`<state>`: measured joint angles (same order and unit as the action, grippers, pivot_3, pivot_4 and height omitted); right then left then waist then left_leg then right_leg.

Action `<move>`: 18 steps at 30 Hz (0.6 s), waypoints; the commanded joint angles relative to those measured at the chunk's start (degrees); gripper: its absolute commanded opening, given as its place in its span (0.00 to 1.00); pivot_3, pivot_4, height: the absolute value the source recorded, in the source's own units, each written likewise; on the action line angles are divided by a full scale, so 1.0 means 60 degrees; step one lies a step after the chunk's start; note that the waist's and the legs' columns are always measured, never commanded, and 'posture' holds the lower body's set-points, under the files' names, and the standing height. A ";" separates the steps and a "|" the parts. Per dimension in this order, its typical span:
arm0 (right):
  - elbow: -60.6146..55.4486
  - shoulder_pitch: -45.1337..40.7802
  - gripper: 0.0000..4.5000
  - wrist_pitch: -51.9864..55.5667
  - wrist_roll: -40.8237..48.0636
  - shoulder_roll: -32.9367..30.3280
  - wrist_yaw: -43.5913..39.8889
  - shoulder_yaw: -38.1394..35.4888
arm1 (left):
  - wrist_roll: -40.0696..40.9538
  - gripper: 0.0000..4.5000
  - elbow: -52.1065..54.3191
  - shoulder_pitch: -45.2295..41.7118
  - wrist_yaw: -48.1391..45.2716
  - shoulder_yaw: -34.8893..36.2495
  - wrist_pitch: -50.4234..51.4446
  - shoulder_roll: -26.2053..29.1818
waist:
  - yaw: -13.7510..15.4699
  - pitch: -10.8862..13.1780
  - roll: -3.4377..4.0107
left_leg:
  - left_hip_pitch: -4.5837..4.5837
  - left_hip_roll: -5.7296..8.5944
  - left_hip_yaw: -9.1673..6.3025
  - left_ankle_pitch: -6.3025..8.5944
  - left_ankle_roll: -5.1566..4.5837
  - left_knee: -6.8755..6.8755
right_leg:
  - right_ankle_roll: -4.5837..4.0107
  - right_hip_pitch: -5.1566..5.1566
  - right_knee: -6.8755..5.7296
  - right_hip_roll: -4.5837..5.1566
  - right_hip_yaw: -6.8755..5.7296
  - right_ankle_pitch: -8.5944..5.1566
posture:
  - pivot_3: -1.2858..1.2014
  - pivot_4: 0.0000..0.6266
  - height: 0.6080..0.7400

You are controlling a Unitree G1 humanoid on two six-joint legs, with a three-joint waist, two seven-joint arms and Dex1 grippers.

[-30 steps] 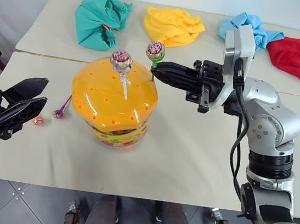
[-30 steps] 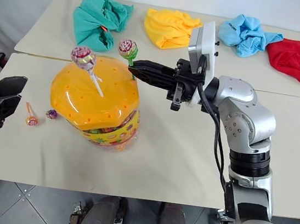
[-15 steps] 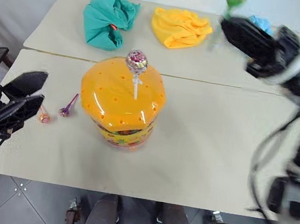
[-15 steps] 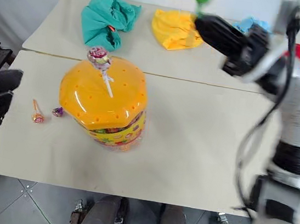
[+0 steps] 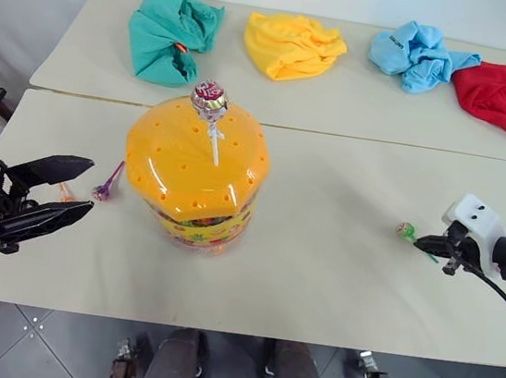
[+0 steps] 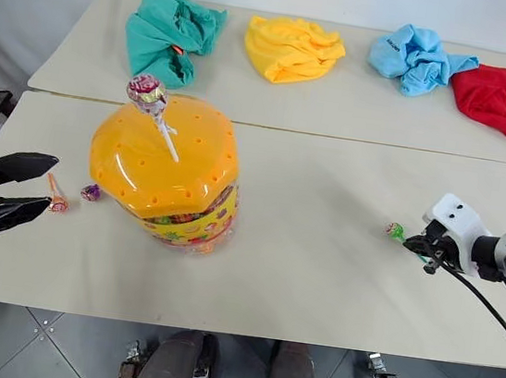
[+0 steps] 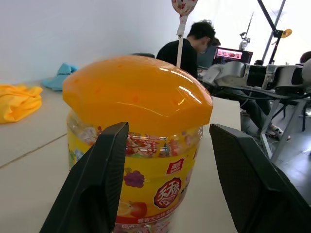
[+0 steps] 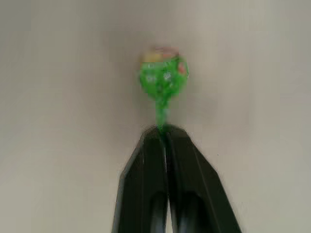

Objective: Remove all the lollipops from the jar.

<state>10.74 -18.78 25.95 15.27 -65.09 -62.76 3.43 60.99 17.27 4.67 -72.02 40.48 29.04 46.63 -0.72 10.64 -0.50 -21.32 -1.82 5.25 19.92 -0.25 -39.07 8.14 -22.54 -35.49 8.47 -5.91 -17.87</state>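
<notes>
Right fingers are clamped on the green-stick lollipop, its head just past their tips, low over the desk. Left fingers stand apart, facing the jar. Two lollipops lie out; one is left in the lid.

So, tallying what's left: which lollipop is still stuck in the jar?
The white-stick lollipop, upright in the jar's orange lid; the others are out.

Worktop between the jar and the right claw lies bare, giving open passage. Jar stands mid-worktop as the main obstacle. Two lollipops lie between jar and left claw. Cloths occupy the far edge.
</notes>
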 commanded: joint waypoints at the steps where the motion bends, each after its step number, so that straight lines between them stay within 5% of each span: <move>1: 0.0020 0.0105 0.15 -0.0104 0.0202 0.0068 -0.0572 -0.0368 | 0.0354 0.63 0.0285 0.0344 -0.0094 0.0354 0.0276 0.0154 | 0.0004 0.0001 0.0002 | 0.0000 -0.0001 -0.0001 0.0001 0.0001 0.0002 | 0.0000 0.0000 -0.0001 -0.0001 -0.0001 0.0000 | 0.52 0.24 1.00; 8: -0.1444 -0.1060 0.69 -0.0224 0.3384 0.2049 -0.1699 -0.2384 | 0.0729 0.63 0.0199 0.0674 0.0182 0.0861 0.0459 -0.0108 | -0.0062 0.0013 0.0020 | 0.0000 -0.0006 -0.0003 0.0010 0.0001 0.0001 | 0.0000 -0.0001 -0.0001 -0.0003 -0.0001 0.0000 | 0.52 0.24 1.00; 12: -0.3392 -0.2346 0.69 0.0337 0.5172 0.3495 -0.1343 -0.2314 | 0.1359 0.63 0.0325 0.0845 0.0704 0.1181 0.0657 -0.0531 | -0.0125 0.0017 0.0027 | -0.0001 -0.0013 -0.0030 0.0014 0.0003 0.0002 | 0.0000 -0.0003 -0.0010 -0.0002 -0.0006 0.0001 | 0.52 0.24 1.00; 18: -0.4858 -0.3922 0.69 0.0605 0.5210 0.5031 -0.0794 -0.0804 | 0.1593 0.63 0.0593 0.1154 0.1153 0.1209 0.0459 -0.1365 | -0.0127 0.0016 0.0025 | -0.0001 -0.0017 -0.0101 0.0024 0.0005 0.0003 | 0.0002 -0.0004 -0.0021 0.0008 -0.0009 0.0002 | 0.52 0.24 1.00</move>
<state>-16.19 -41.37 29.27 45.99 -34.85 -67.84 -1.92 69.42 19.24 10.78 -65.52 46.49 33.04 38.64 -1.48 10.73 -0.35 -21.34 -1.86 4.62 20.06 -0.23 -39.07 8.16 -22.56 -35.62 8.52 -5.99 -17.86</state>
